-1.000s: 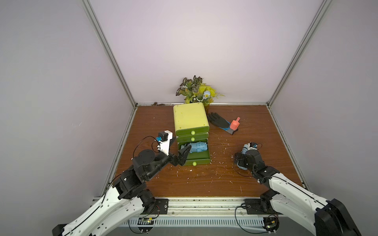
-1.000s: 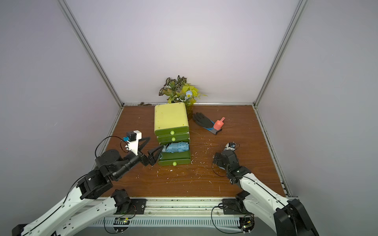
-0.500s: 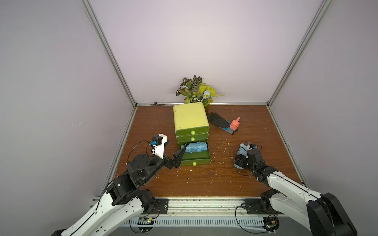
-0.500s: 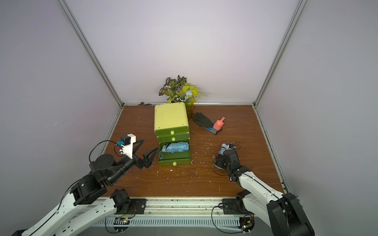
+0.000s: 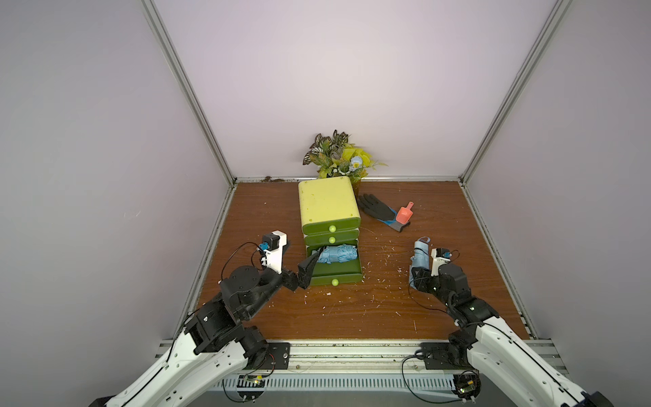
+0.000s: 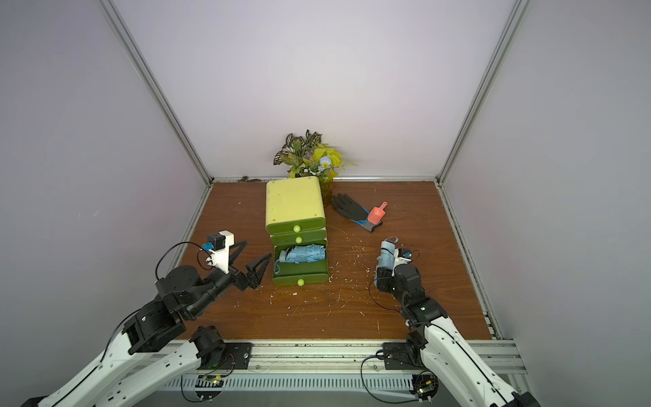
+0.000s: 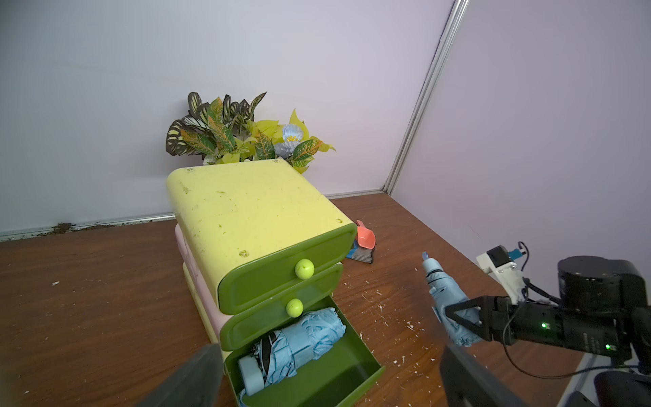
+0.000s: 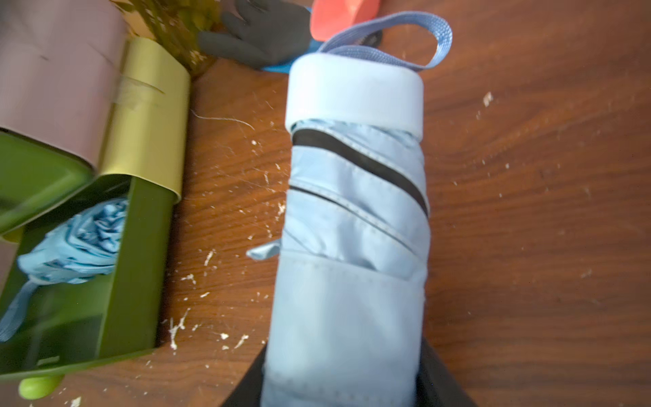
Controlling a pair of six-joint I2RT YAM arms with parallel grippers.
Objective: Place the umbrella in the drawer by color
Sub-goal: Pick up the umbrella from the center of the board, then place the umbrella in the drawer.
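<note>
Umbrella [image 5: 336, 254] in open drawer [image 5: 349, 277], second umbrella [image 5: 420, 257] right of cabinet [image 5: 327, 201], plant [image 5: 338, 158] behind cabinet

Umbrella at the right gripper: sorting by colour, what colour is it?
The umbrella is light blue; right wrist view.

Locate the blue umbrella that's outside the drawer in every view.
In a top view: umbrella, on the table right of the drawer unit.
In a top view: same place.
Left wrist: across the table from the open drawer.
Right wrist: centre of frame.
Shared landmark: orange scoop, past the umbrella's strap end.
</note>
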